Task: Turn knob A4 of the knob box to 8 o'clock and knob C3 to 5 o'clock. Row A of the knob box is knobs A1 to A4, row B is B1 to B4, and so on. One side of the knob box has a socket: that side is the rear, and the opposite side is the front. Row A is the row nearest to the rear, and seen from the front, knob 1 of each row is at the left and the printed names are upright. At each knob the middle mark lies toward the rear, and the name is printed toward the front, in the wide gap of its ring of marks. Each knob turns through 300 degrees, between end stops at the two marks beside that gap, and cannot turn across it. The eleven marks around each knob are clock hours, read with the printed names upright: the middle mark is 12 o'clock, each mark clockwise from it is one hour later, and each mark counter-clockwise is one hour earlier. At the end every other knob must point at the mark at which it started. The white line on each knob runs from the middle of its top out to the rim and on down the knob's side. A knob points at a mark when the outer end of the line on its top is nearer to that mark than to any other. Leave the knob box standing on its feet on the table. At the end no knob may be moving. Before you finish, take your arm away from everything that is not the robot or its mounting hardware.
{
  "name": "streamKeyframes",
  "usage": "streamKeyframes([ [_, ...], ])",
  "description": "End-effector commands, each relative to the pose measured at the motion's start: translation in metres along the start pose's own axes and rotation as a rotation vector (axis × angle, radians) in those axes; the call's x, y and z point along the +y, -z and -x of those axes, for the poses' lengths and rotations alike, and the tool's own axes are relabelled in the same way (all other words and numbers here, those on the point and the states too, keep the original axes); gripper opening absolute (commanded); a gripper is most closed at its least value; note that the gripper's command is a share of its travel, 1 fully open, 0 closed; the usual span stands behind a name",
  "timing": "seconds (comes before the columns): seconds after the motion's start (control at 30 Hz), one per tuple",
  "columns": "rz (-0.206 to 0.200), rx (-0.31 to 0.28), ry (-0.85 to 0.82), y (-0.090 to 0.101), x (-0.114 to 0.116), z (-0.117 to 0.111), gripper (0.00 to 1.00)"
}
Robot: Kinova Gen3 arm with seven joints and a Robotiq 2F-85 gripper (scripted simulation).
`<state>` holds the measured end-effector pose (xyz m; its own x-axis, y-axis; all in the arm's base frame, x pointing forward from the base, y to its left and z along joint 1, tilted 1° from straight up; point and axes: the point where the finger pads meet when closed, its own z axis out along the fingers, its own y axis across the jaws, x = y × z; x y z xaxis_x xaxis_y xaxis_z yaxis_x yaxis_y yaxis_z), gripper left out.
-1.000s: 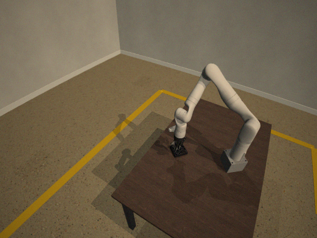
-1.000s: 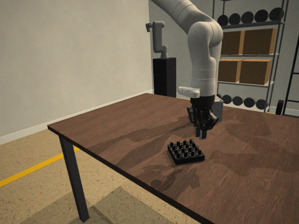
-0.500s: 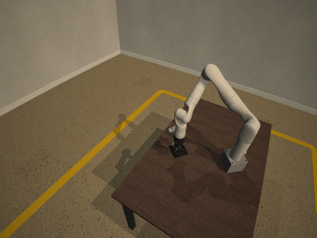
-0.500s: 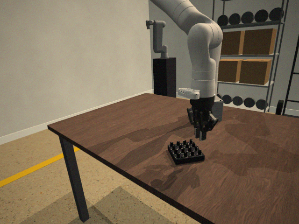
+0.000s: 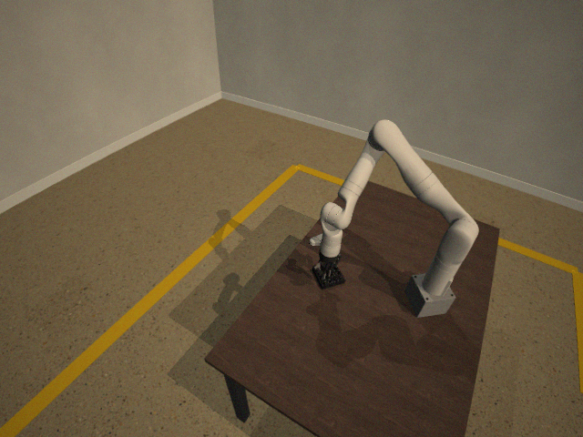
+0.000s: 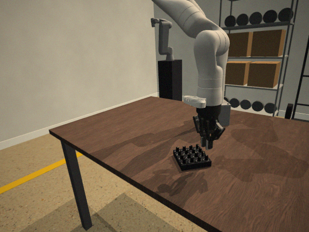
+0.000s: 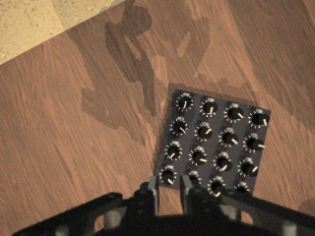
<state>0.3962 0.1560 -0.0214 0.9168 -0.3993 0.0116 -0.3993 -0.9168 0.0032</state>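
The black knob box [image 5: 333, 283] [image 6: 196, 166] [image 7: 215, 147] stands flat on the table. In the wrist view the names lie toward the top, so row A is nearest the bottom. Knob A4 [image 7: 168, 175] is at the lower left; its line points down and slightly right, roughly 11 o'clock. Knob C3 [image 7: 203, 131] has its line toward the right and slightly up, roughly 8 o'clock. My gripper [image 6: 206, 144] [image 7: 169, 187] is open with a narrow, empty gap and points down above the row A edge; A4 shows just beyond the fingertips. Knobs A3 to A1 are partly hidden by the fingers.
The other knobs stand close around A4 and C3. The brown table [image 5: 376, 385] [image 6: 112, 124] carries the box near one long edge, with floor beyond it in the wrist view. The arm's grey base [image 5: 431, 300] [image 6: 225, 114] stands across the table. The box's socket is not visible.
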Motion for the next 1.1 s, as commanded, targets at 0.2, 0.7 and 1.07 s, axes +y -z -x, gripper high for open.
streamKeyframes([
  [0.2,0.000,-0.002,0.002,-0.011,-0.001,0.001,0.19],
  [0.7,0.000,-0.002,0.002,-0.023,-0.001,0.002,0.19],
  [1.07,0.000,-0.002,0.002,-0.025,-0.001,0.002,0.19],
])
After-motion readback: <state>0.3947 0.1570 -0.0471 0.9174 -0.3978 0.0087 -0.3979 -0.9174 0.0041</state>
